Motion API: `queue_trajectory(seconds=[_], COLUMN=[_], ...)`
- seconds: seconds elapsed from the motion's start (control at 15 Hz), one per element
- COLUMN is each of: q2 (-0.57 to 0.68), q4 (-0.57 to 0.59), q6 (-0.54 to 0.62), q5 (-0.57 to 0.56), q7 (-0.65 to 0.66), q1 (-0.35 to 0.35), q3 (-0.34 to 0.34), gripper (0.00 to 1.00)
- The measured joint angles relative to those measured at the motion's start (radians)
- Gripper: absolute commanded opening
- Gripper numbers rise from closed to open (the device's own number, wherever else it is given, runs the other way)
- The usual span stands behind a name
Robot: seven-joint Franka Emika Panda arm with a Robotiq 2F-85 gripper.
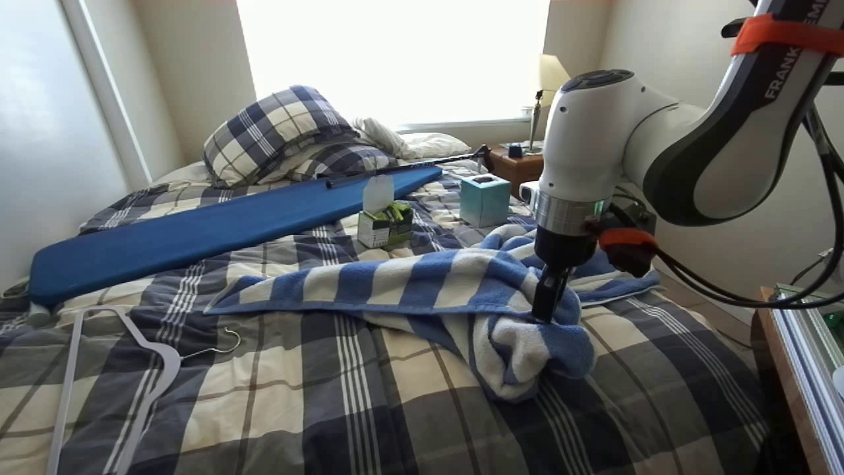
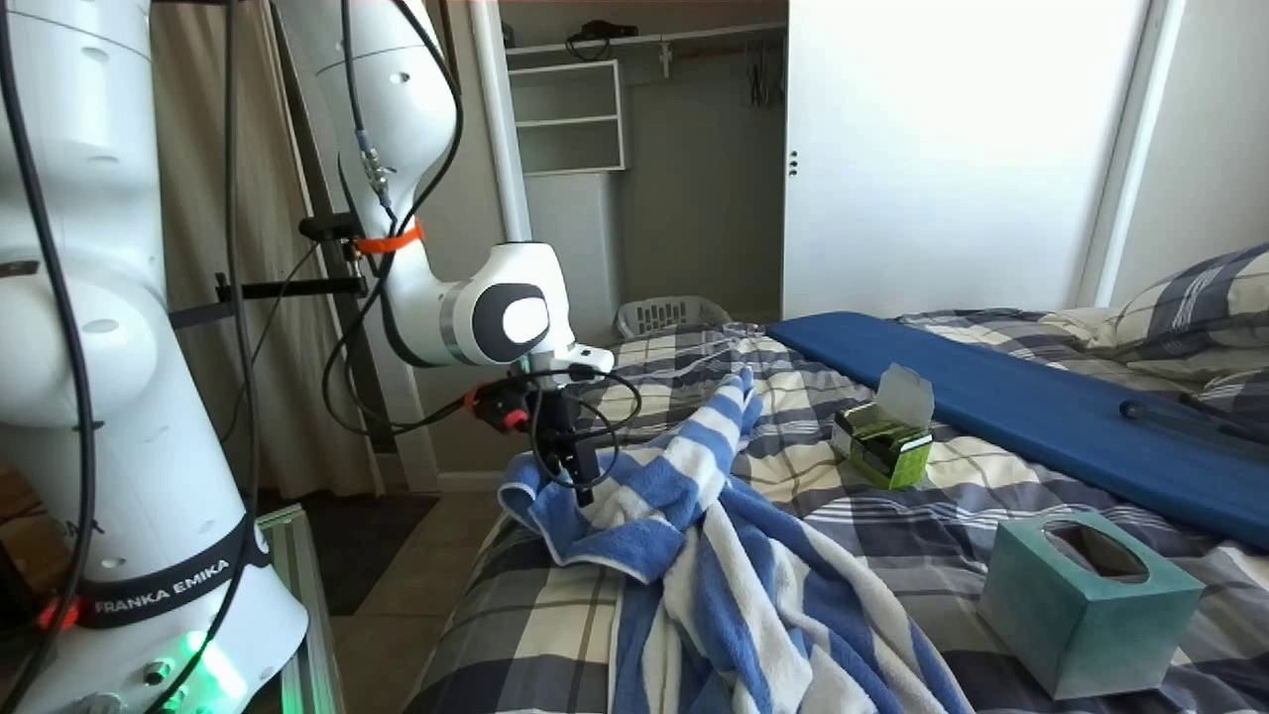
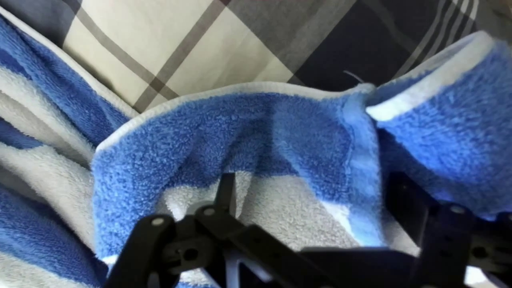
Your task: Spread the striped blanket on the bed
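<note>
striped blanket (image 1: 412,284): fuzzy, bunched folds | bed (image 1: 277,409): plaid cloth | pincer (image 3: 313,182): jaws wide apart

the window (image 1: 395,59) glares — burnt out to flat white.

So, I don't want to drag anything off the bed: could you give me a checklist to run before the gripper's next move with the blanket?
1. Gripper open: ok, jaws apart in the wrist view.
2. Striped blanket between the jaws: ok, cloth shows there.
3. Jaws deep enough for a firm grip: cannot tell.
4. Blanket spread flat: not ok, bunched and folded.
5. Bed clear of other things: not ok; teal box, green box, blue pad and hanger are on it.
</note>
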Motion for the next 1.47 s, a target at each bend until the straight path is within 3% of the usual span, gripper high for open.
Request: queue_trajectory(seconds=[0.6, 0.8, 1.2, 1.47], q2=[0.013, 0.012, -0.076, -0.231], q4=[0.017, 0.017, 0.043, 0.126], q6=[-0.052, -0.054, -0.037, -0.090], q5=[0.025, 0.138, 0.559, 0.718], q7=[0.038, -0.003, -0.311, -0.460], q1=[0.034, 0.022, -0.066, -0.063], q3=[0.020, 0.078, 0.270, 0.296], gripper=[0.02, 0.00, 0.01, 0.01])
